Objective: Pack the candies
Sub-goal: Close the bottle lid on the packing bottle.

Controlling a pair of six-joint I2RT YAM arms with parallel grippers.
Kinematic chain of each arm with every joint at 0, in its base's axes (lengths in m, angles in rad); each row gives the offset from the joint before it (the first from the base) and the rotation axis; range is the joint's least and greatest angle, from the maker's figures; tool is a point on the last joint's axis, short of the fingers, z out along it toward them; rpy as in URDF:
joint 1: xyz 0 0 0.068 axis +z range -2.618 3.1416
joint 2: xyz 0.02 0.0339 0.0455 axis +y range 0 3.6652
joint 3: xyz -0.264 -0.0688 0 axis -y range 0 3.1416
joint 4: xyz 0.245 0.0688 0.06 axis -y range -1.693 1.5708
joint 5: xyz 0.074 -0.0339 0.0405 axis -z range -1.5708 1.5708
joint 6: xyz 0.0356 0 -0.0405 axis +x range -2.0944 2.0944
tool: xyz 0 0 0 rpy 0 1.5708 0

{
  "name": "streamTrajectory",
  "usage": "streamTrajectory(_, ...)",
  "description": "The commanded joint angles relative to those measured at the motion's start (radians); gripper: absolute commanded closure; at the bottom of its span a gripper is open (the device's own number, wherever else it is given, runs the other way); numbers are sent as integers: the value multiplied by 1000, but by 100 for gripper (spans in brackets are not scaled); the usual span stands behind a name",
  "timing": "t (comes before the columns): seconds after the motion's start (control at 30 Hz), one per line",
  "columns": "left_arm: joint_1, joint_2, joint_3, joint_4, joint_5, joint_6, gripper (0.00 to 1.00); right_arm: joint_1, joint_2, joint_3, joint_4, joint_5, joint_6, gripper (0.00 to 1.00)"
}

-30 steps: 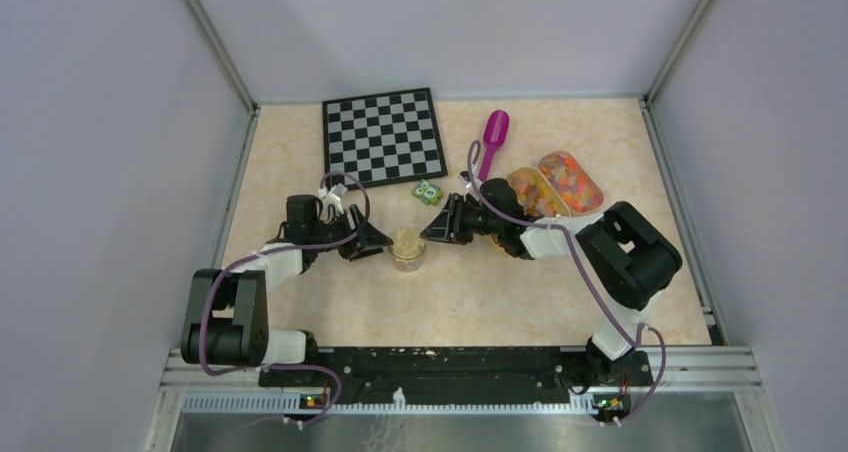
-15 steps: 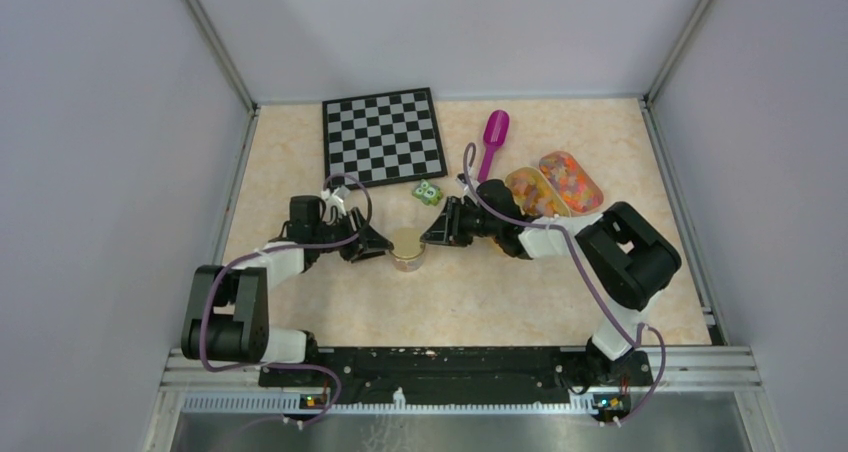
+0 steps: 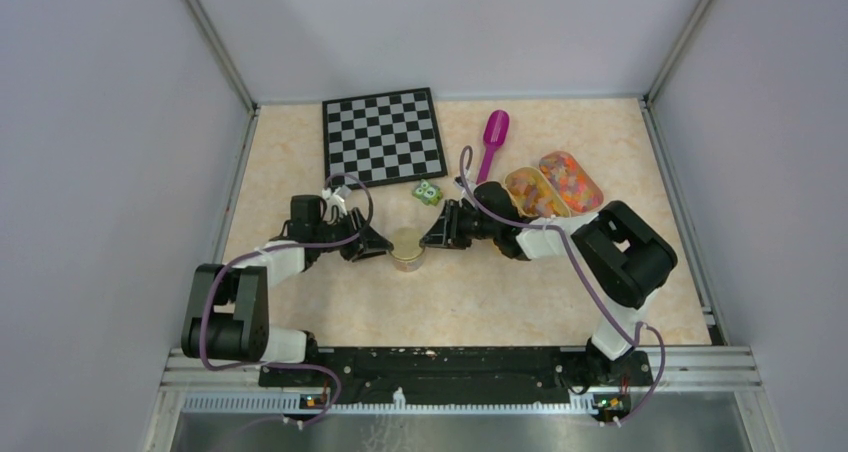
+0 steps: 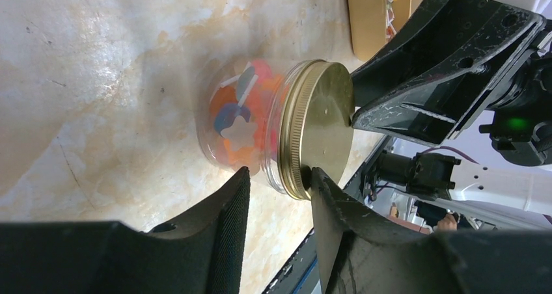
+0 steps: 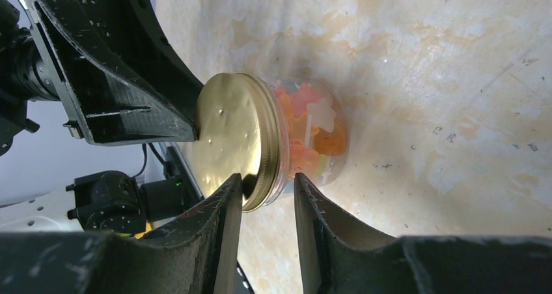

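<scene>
Left tool (image 3: pixel 381 245) and right tool (image 3: pixel 430 237) flank a lidded jar (image 3: pixel 407 250) of candies (image 4: pixel 242 115).
They face each other across the jar, which stands upright in the middle of the surface (image 3: pixel 480 297). Each tool's jaws stand partly apart astride the rim of the gold lid (image 4: pixel 322 118); I cannot tell whether either pinches it. More candies lie toward the far right.

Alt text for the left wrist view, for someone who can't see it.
A small glass jar of colourful candies with a gold lid stands on a beige table. The left gripper frames the lid's rim in the foreground; the right gripper meets the lid from the far side.
</scene>
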Motion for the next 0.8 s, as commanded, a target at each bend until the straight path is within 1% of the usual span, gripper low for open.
streamTrajectory(0.0,-5,7,25,20,5,17,56,16,12,17,-3,17,-39,66)
streamTrajectory(0.27,-8,23,30,0,2,27,57,18,24,-2,-2,30,-50,67)
streamTrajectory(0.57,-10,38,47,-30,-24,40,62,17,25,4,-15,44,-58,68)
streamTrajectory(0.77,-10,25,59,-7,-11,26,59,5,-19,74,-92,50,-87,67)
